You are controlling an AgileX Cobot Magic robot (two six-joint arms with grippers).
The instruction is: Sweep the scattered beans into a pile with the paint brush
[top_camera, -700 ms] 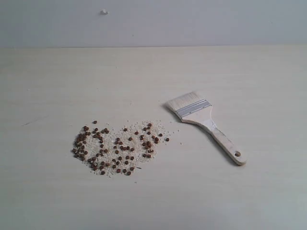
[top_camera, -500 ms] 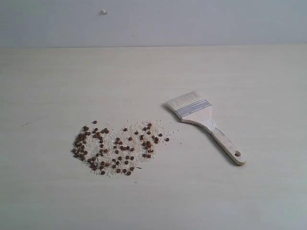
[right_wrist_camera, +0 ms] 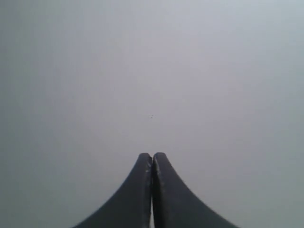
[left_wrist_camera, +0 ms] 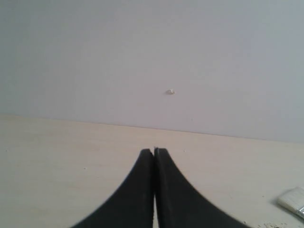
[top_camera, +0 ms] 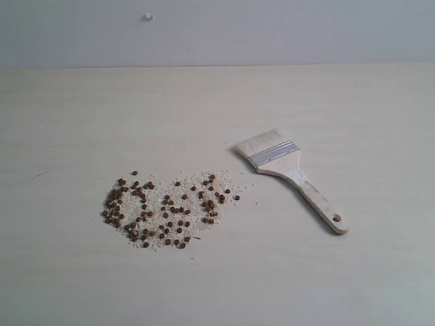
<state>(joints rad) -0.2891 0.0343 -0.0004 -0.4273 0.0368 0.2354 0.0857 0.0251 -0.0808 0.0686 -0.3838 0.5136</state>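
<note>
The beans (top_camera: 166,210), tiny reddish-brown ones mixed with pale crumbs, lie spread in a loose patch on the table, left of centre in the exterior view. The paint brush (top_camera: 289,173) lies flat to their right, cream bristles toward the back left, wooden handle with its hole toward the front right. Neither arm shows in the exterior view. My left gripper (left_wrist_camera: 154,151) is shut and empty, held above the table; the bristle end of the paint brush (left_wrist_camera: 294,202) shows at that view's edge. My right gripper (right_wrist_camera: 152,156) is shut and empty, facing only a plain grey wall.
The pale wooden table (top_camera: 340,109) runs back to a grey wall (top_camera: 272,30) with a small white mark (top_camera: 147,17) on it. That mark (left_wrist_camera: 171,91) also appears in the left wrist view.
</note>
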